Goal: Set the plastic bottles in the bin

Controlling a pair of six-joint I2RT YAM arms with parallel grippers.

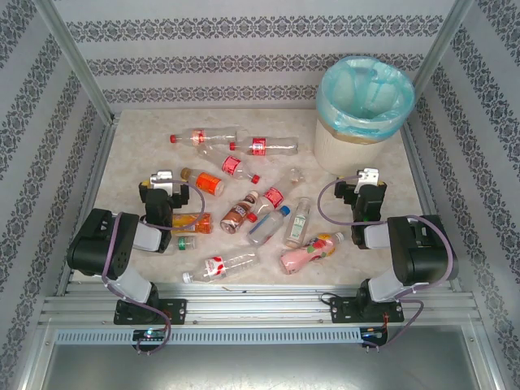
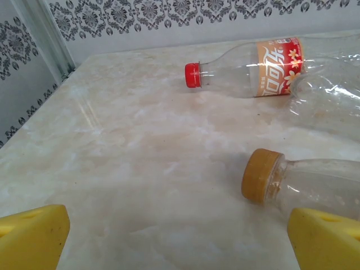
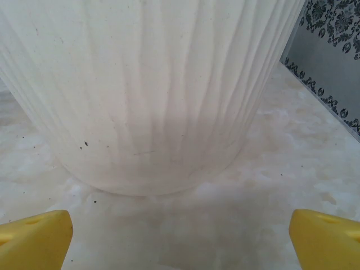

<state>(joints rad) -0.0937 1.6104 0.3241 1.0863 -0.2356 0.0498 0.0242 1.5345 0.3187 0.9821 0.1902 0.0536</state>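
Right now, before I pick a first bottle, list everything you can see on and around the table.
plastic bottles: about twelve, mostly clear with red, orange, brown, white or pink labels, lying scattered mid-table
bin: one, cream-white, far right corner of the table
bag liner: one, light blue, folded over the bin's rim
table: one, beige marbled
walls: grey-and-white patterned, on three sides
left arm: one, black, jaws open and empty with yellow pads, at the left edge of the bottles
right arm: one, black, jaws open and empty, facing the bin's base
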